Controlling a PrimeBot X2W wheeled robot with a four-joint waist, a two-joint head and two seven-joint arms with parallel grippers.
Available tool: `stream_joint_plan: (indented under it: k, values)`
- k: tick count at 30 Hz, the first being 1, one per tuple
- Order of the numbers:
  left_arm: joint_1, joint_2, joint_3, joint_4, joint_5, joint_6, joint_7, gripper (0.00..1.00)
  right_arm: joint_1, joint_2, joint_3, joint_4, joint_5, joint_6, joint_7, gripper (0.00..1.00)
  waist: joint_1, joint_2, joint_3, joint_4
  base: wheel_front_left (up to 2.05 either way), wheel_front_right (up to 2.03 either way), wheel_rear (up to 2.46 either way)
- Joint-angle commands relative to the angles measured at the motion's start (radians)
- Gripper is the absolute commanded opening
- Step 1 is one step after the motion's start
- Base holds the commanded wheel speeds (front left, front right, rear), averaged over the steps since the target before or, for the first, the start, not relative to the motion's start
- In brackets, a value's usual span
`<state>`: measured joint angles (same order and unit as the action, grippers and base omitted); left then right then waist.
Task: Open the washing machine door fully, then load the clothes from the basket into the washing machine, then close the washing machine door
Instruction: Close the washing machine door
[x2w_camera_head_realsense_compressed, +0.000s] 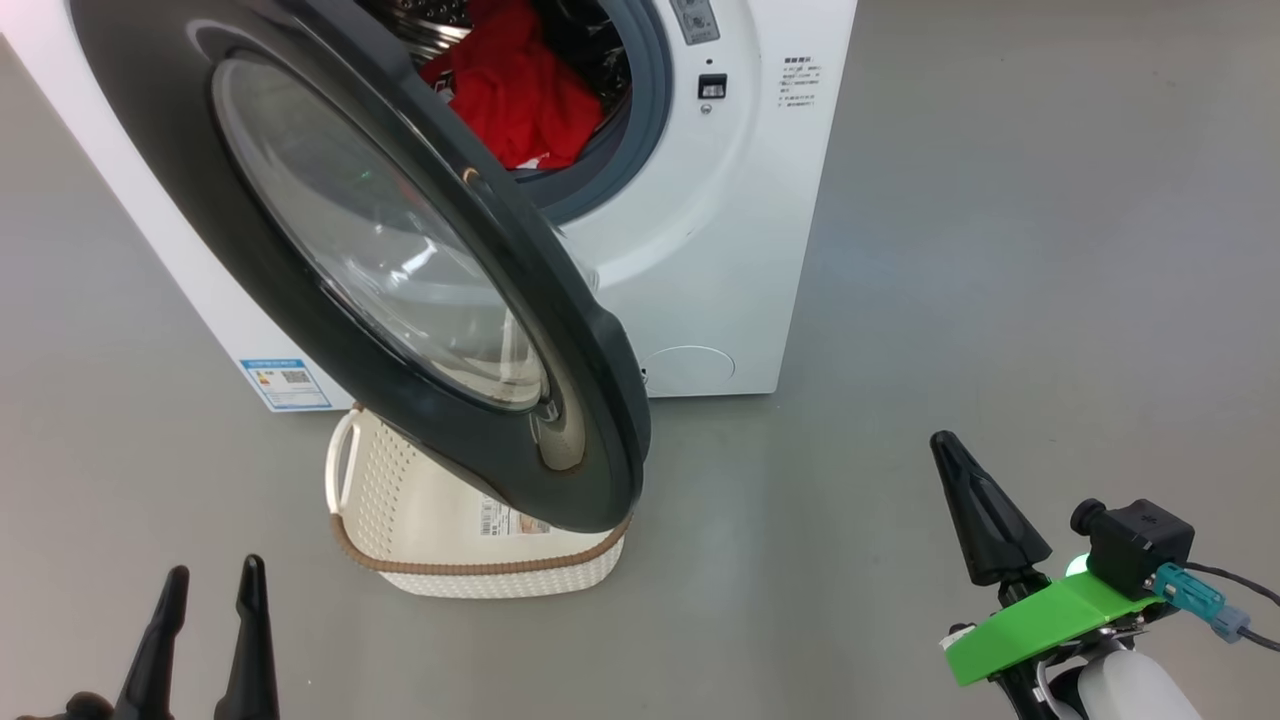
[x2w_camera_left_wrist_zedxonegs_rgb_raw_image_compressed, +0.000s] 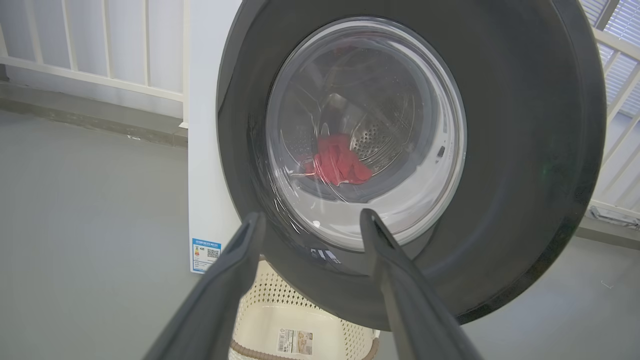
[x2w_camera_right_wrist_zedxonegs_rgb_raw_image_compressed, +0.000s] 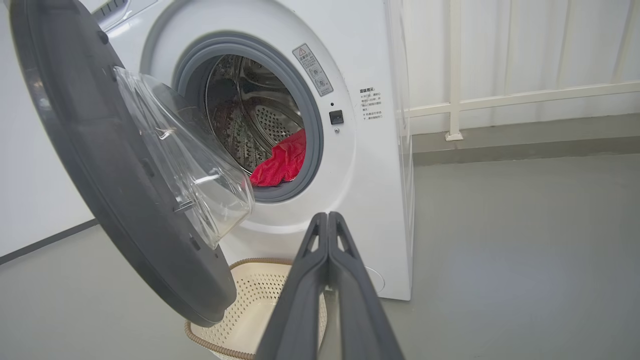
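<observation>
The washing machine (x2w_camera_head_realsense_compressed: 700, 200) (x2w_camera_right_wrist_zedxonegs_rgb_raw_image_compressed: 370, 165) stands ahead with its black round door (x2w_camera_head_realsense_compressed: 400, 260) (x2w_camera_left_wrist_zedxonegs_rgb_raw_image_compressed: 525, 150) (x2w_camera_right_wrist_zedxonegs_rgb_raw_image_compressed: 100, 165) swung partly open over the basket (x2w_camera_head_realsense_compressed: 450, 530) (x2w_camera_left_wrist_zedxonegs_rgb_raw_image_compressed: 280, 330) (x2w_camera_right_wrist_zedxonegs_rgb_raw_image_compressed: 250, 305). Red clothes (x2w_camera_head_realsense_compressed: 515, 90) (x2w_camera_left_wrist_zedxonegs_rgb_raw_image_compressed: 340, 165) (x2w_camera_right_wrist_zedxonegs_rgb_raw_image_compressed: 282, 160) lie in the steel drum at its mouth. The basket holds no garments where its floor shows. My left gripper (x2w_camera_head_realsense_compressed: 210, 585) (x2w_camera_left_wrist_zedxonegs_rgb_raw_image_compressed: 310, 220) is open, a short way in front of the door's glass. My right gripper (x2w_camera_head_realsense_compressed: 945, 440) (x2w_camera_right_wrist_zedxonegs_rgb_raw_image_compressed: 327, 216) is shut and empty, well right of the door.
Grey floor (x2w_camera_head_realsense_compressed: 1000, 300) spreads to the right of the machine and around the basket. A white railing (x2w_camera_right_wrist_zedxonegs_rgb_raw_image_compressed: 500, 95) and wall run behind the machine. The door's lower rim hangs over part of the basket.
</observation>
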<state>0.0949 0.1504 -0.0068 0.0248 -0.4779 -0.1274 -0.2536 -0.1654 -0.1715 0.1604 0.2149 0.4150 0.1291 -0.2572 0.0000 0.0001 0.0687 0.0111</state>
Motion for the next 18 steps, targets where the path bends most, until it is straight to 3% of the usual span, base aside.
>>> stream_joint_plan:
  k: [1, 18]
  values:
    - [-0.038, 0.012, 0.034, -0.029, -0.001, -0.003, -0.008, 1.00, -0.022, -0.005, 0.024, -0.032, -0.002, 0.002, -0.005, 0.00, 0.0000, -0.0001, 0.000, 0.001, 0.00, 0.00, 0.00]
    - [-0.036, 0.004, 0.031, -0.024, -0.009, -0.003, -0.008, 1.00, -0.095, 0.015, 0.048, -0.152, 0.064, 0.002, -0.005, 0.00, 0.0000, -0.0001, -0.024, 0.070, 0.00, 0.00, 0.00]
